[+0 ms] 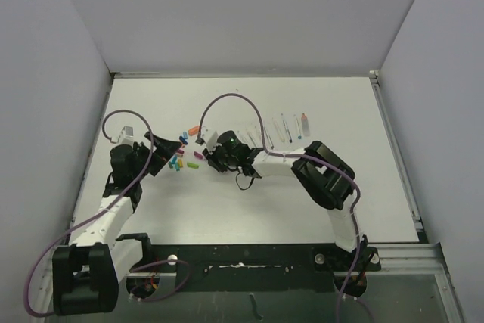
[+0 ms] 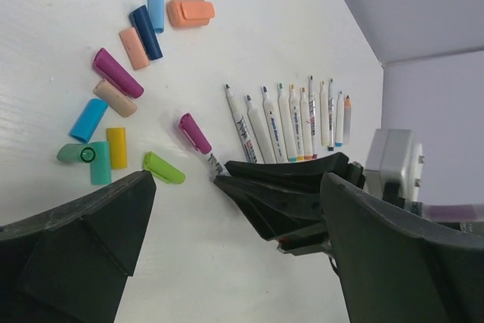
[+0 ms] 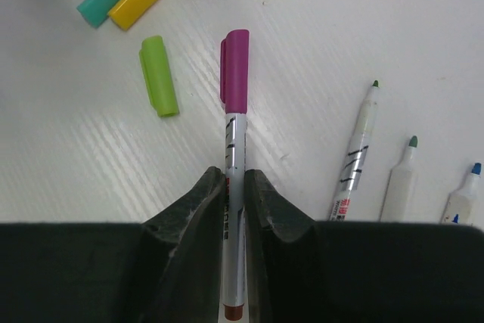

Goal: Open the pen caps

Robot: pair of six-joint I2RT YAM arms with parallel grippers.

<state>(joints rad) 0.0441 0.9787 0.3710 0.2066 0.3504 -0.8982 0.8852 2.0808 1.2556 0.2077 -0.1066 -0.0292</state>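
Observation:
My right gripper [image 3: 234, 178] is shut on the silver barrel of a pen [image 3: 234, 149] that lies on the table. Its magenta cap [image 3: 235, 69] is still on and points away from the fingers. In the left wrist view the same cap [image 2: 195, 133] sits just past the right gripper's black fingers [image 2: 280, 179]. My left gripper [image 2: 238, 209] is open and empty, close to the left of that pen, its fingers wide apart. Loose caps lie beyond it: green [image 2: 163, 167], yellow [image 2: 116, 147], teal [image 2: 91, 158], purple [image 2: 117, 72], fat orange [image 2: 190, 12]. From the top, the two grippers [image 1: 160, 149] [image 1: 212, 155] flank the cap pile [image 1: 181, 158].
A row of several uncapped pale pens [image 2: 295, 122] lies side by side to the right of the held pen; it also shows in the top view [image 1: 280, 126]. In the right wrist view, a green cap [image 3: 159, 76] lies just left of the magenta cap. Grey walls enclose the white table [image 1: 340, 111].

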